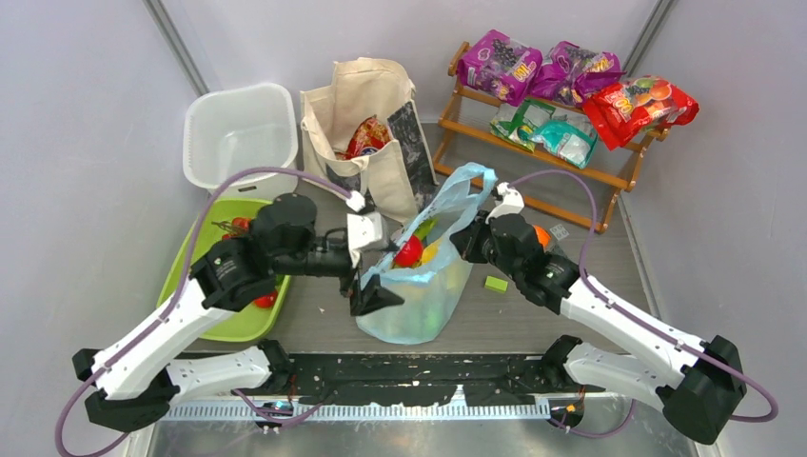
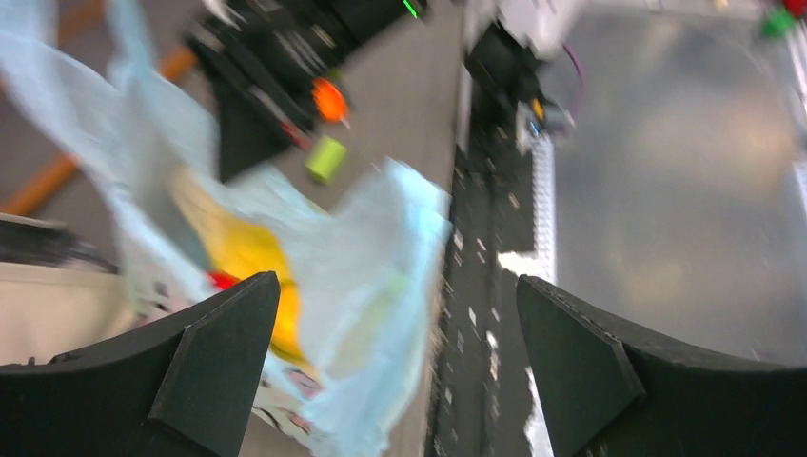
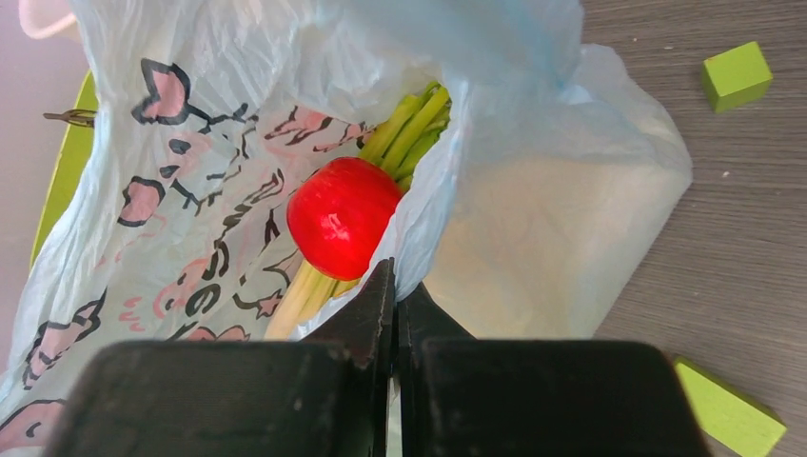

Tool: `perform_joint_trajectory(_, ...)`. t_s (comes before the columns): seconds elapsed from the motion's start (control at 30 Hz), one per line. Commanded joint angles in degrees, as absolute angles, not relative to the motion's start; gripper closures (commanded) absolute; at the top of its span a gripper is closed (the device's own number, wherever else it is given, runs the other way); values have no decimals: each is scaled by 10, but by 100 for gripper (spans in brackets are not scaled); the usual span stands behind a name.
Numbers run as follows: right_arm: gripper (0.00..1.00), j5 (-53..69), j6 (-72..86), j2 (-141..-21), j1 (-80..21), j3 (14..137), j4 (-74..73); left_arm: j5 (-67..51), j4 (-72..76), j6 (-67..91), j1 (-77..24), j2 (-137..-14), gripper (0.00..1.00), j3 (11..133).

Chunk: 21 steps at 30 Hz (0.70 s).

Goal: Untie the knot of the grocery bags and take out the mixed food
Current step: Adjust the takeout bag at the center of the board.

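Observation:
The light-blue plastic bag (image 1: 423, 295) stands mid-table with its mouth open and one handle loop (image 1: 468, 183) sticking up loose. No knot shows. Inside lie a red fruit (image 3: 341, 217), green-white stalks (image 3: 414, 124) and a yellow vegetable (image 2: 243, 252). My right gripper (image 3: 395, 276) is shut on the bag's rim (image 3: 428, 228), at the right side of the mouth (image 1: 466, 238). At the bag's left flank my left gripper (image 1: 371, 290) is open, its fingers wide apart and the plastic (image 2: 371, 257) loose ahead of them. The cream canvas tote (image 1: 366, 124) behind holds a red snack packet (image 1: 368, 138).
A white tub (image 1: 238, 129) stands at the back left and a green tray (image 1: 205, 276) with small fruits lies under my left arm. A wooden rack (image 1: 533, 143) at the back right carries purple, teal and red packets. Green blocks (image 1: 495, 283) lie right of the bag.

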<state>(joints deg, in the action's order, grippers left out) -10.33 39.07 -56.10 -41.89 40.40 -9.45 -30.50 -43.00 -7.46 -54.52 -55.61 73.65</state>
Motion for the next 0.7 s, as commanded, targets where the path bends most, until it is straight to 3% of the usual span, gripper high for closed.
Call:
perform_joint_trajectory(0.0,95,-134,370,-533,-421,394,-101,-179,-290,30,-515,-562,0,785)
perform_joint_trajectory(0.23,95,-156,349,-499,-421,378,-116,-176,-233,182,-425,-646,0,794)
perform_joint_trajectory(0.67,95,-159,338,-494,-421,369,-102,-81,-337,136,-464,-794,0,807)
